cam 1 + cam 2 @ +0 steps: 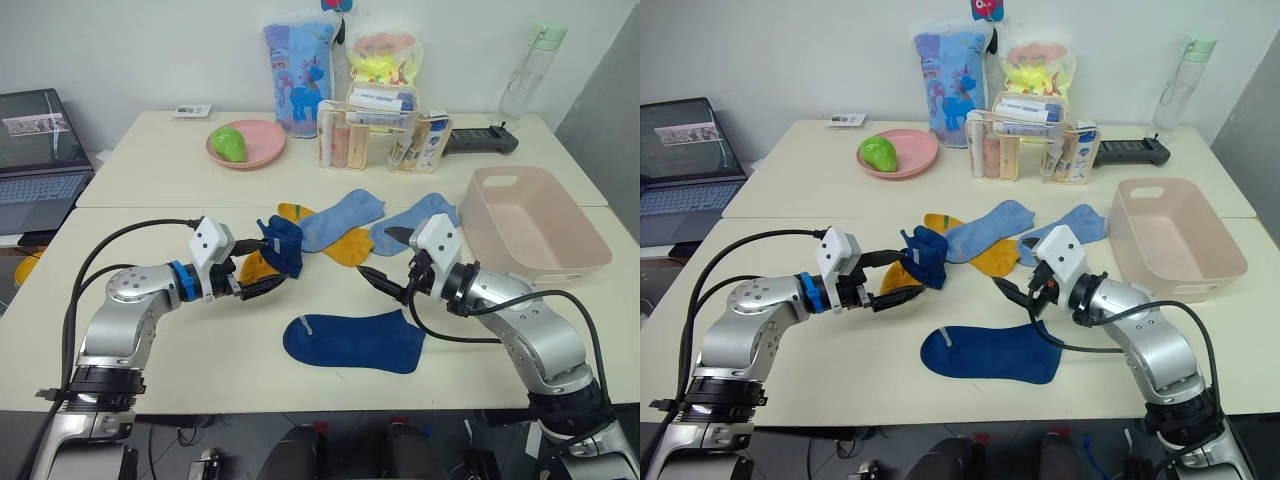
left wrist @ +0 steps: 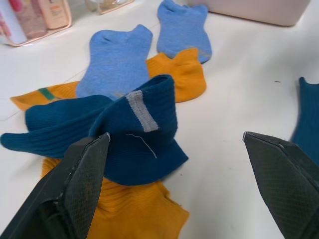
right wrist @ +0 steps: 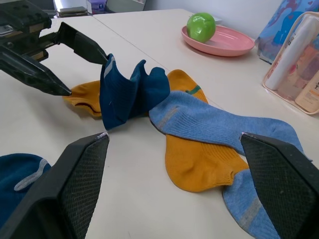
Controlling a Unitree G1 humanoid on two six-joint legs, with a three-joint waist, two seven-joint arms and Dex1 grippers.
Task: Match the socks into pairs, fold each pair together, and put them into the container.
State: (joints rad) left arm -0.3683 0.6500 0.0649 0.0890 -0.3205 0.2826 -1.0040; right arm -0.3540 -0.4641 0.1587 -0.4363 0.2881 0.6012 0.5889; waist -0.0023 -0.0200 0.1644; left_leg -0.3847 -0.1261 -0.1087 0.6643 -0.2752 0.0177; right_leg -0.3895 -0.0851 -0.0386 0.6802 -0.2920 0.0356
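Note:
A crumpled navy sock point(image 1: 283, 245) stands bunched on a mustard yellow sock point(image 1: 254, 270). My left gripper point(image 1: 265, 268) is open around its near side, one finger point(image 3: 82, 44) touching the sock's top edge. A second navy sock point(image 1: 353, 340) lies flat near the front. Two light blue socks point(image 1: 340, 218) point(image 1: 415, 222) overlap another yellow sock point(image 1: 350, 247) at mid-table. My right gripper point(image 1: 387, 258) hangs open and empty just right of that heap, above the flat navy sock. The pale pink container point(image 1: 540, 262) sits at the right, with no socks inside.
At the back stand a pink plate point(image 1: 262, 135) with a green fruit, a clear organiser point(image 1: 385, 130) of bottles, two printed pouches, a black device point(image 1: 480, 140) and a water bottle point(image 1: 530, 70). A laptop point(image 1: 40, 150) sits far left.

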